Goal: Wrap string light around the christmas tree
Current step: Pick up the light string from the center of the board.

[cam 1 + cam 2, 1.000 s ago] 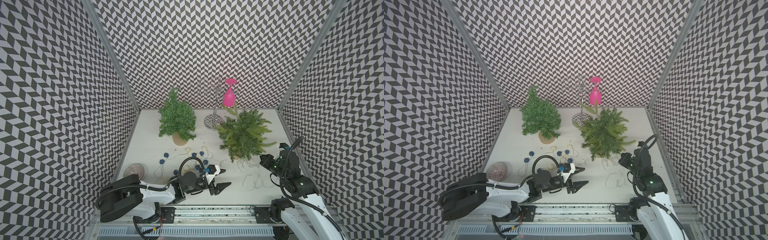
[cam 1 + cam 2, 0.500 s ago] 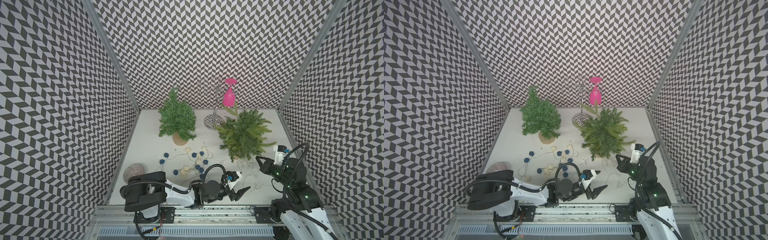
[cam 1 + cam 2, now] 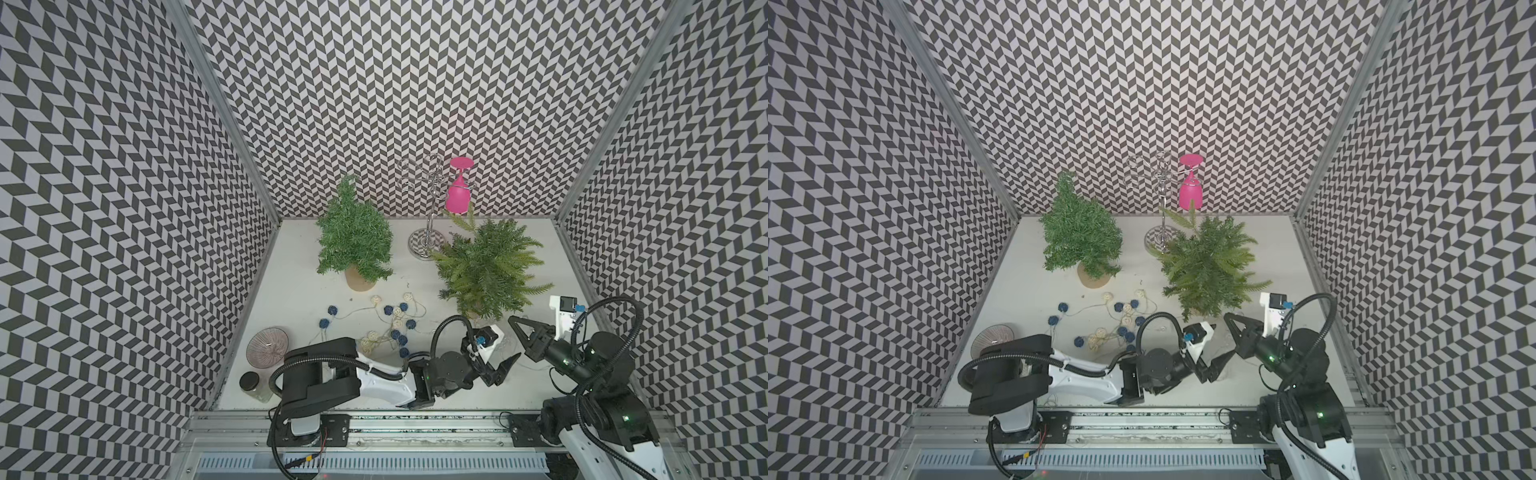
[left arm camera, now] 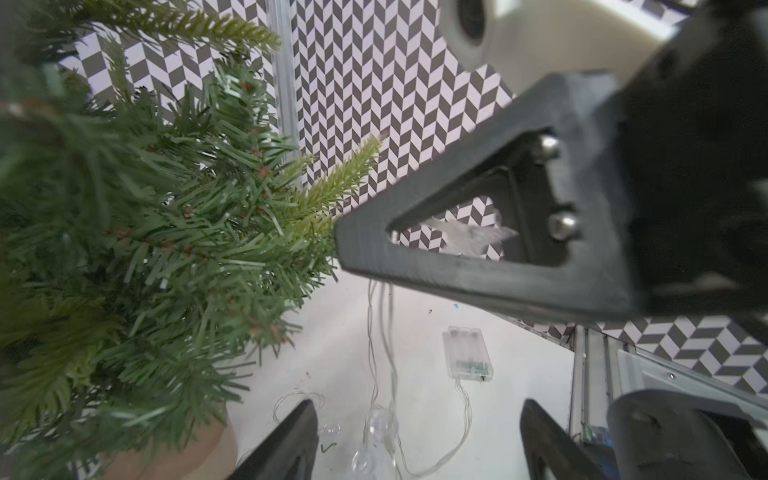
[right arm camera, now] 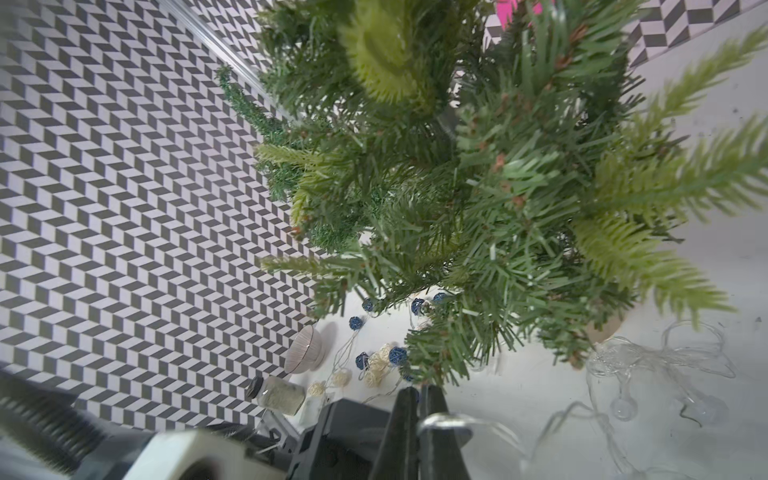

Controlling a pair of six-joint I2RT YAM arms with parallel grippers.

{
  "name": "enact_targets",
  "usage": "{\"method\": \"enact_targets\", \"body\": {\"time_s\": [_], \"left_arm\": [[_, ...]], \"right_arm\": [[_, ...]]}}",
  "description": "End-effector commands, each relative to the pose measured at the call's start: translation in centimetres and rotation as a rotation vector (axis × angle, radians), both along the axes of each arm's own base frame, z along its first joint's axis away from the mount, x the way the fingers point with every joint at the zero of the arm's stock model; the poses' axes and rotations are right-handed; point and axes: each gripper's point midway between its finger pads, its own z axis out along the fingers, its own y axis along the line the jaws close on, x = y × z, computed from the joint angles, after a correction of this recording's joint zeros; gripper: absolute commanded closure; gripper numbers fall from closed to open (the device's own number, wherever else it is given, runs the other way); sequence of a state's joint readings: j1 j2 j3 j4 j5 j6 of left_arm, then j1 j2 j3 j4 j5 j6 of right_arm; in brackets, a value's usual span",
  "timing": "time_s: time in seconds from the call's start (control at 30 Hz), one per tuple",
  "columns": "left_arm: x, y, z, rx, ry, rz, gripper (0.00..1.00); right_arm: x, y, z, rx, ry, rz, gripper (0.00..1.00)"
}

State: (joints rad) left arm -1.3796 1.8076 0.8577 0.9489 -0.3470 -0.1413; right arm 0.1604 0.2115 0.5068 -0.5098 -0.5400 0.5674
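Note:
The christmas tree (image 3: 486,270) (image 3: 1208,266), light green in a tan pot, stands at the right of the table in both top views. A clear string light (image 5: 648,361) lies tangled at its foot, with a clear battery box (image 4: 467,353) beside it. My right gripper (image 3: 514,321) (image 5: 419,395) hangs just in front of the tree, shut on a strand of the string light; thin wires drop from it to the table. My left gripper (image 3: 498,353) (image 4: 415,449) is open, low over clear bulbs (image 4: 374,436) that lie between its fingers, untouched.
A darker green tree (image 3: 355,237) stands at the back left. A string of blue and white balls (image 3: 395,324) sprawls mid-table. A ribbed bowl (image 3: 267,347) and a jar (image 3: 253,384) sit front left. A metal stand (image 3: 426,245) holds a pink glass (image 3: 457,191).
My left arm has swung right along the table's front to the light green tree's foot, jaws slightly wider. My right gripper has risen and drawn back, still shut.

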Motion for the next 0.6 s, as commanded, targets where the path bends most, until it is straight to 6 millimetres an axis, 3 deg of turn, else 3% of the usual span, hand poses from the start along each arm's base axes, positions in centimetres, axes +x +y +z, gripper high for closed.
{"method": "enact_targets", "body": {"time_s": [0.0,0.1,0.17,0.23,0.3,0.43,0.57], "left_arm": [[1.0,-0.6,-1.6,0.027,0.036,0.02,0.28],[0.6,-1.0,-1.9,0.027,0.028,0.009,0.41],[0.4,-0.8,-1.7,0.018,0.023,0.01,0.58],[0.4,-0.4,-1.4,0.016,0.024,0.012,0.82],[0.2,0.1,-1.3,0.024,0.033,0.012,0.95],[-0.1,1.6,-0.5,0.035,0.02,0.012,1.0],[-0.4,2.5,0.6,0.071,-0.004,0.01,1.0]], "right_arm": [[-1.4,0.4,2.9,0.018,-0.121,0.046,1.0],[-1.9,0.5,2.9,0.015,-0.132,0.06,1.0],[-1.6,0.4,2.1,-0.004,-0.117,0.052,1.0],[-1.1,-0.1,1.5,-0.023,-0.105,0.012,1.0],[-0.8,-0.7,1.5,-0.036,-0.113,-0.027,1.0],[-0.6,-0.9,1.5,-0.034,-0.128,-0.04,0.99],[-0.3,-1.0,0.7,-0.03,-0.134,-0.054,0.87]]}}
